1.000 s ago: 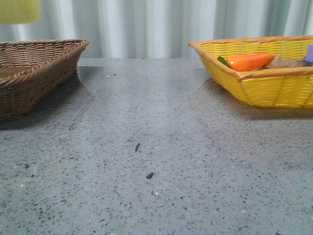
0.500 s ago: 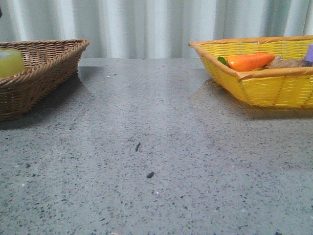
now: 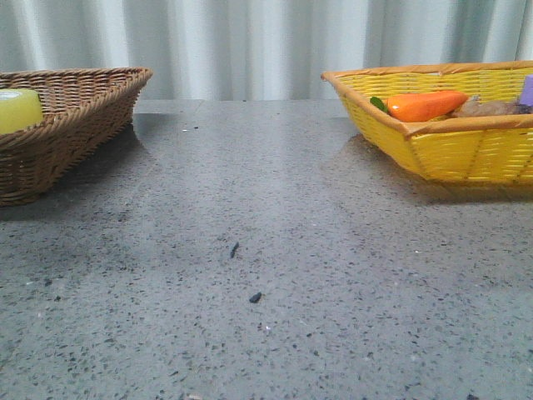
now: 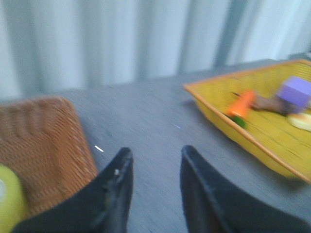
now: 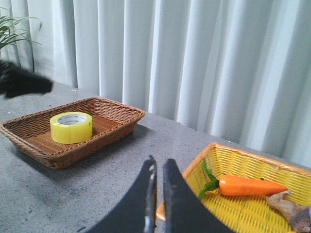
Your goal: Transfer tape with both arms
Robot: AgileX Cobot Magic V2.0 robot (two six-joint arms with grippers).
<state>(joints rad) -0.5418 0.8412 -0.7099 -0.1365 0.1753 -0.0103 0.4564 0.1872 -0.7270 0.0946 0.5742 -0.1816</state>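
Tape (image 5: 71,127) lying flat in brown basket (image 5: 116,124); carrot toy (image 5: 252,186) sitting in yellow basket (image 5: 194,167). Left gripper (image 4: 153,160) gaping, holding nothing; right gripper (image 5: 159,167) nearly closed, gripping nothing.

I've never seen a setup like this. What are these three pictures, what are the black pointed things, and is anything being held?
It is a two-armed robot at a grey table. The front view looks forward over the table; the other two come from cameras on each wrist. The black points are each arm's gripper: the left gripper is open and empty, the right gripper is almost closed, also empty. A yellow tape roll lies flat in the brown basket. The yellow basket holds an orange carrot toy, a purple block and a few other items.
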